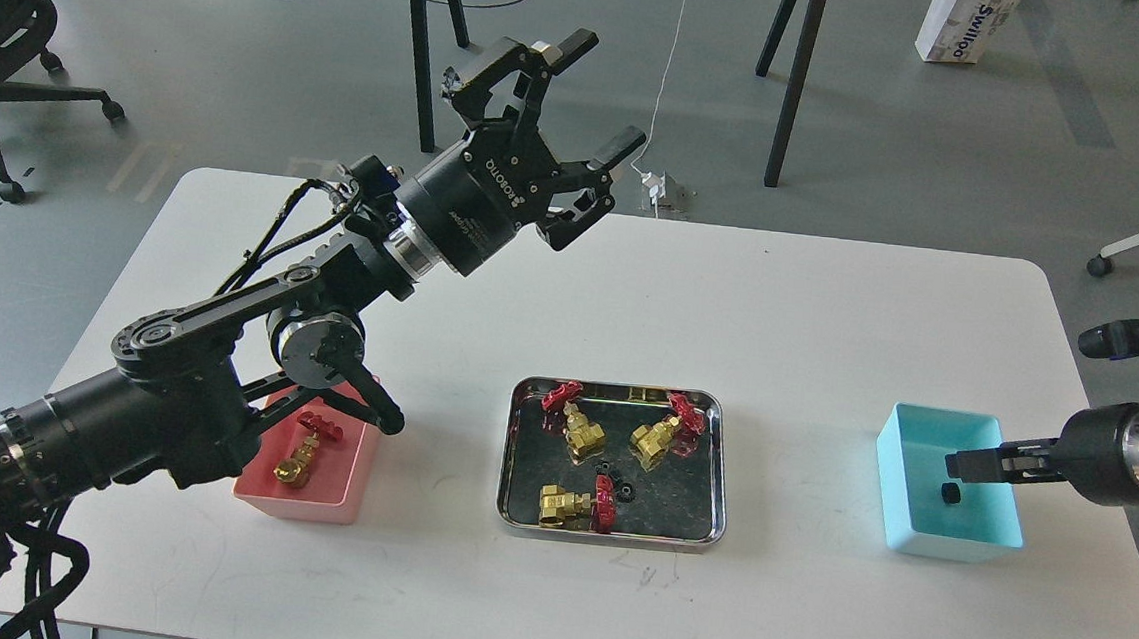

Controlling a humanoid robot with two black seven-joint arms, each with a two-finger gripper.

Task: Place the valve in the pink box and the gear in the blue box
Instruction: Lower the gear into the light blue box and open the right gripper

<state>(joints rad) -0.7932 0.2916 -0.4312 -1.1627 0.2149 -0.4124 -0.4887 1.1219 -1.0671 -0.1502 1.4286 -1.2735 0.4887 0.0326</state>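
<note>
On the table (781, 304), the tray (512, 456) stands in the middle, the pink box (316, 502) to its left, the blue box (955, 542) to its right. Three valves (582, 433) and two gears (626, 491) lie in the tray. One valve (301, 461) lies in the pink box, one gear (951, 495) in the blue box.

White table (781, 304) bears pink box (352, 490), tray (714, 470), blue box (894, 483).

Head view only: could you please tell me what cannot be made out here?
- Pink box: its left part is hidden behind the left arm.
- Gears in the steel tray: too small and dark to count.
- Right gripper: seen edge-on over the blue box; fingers indistinguishable.
</note>
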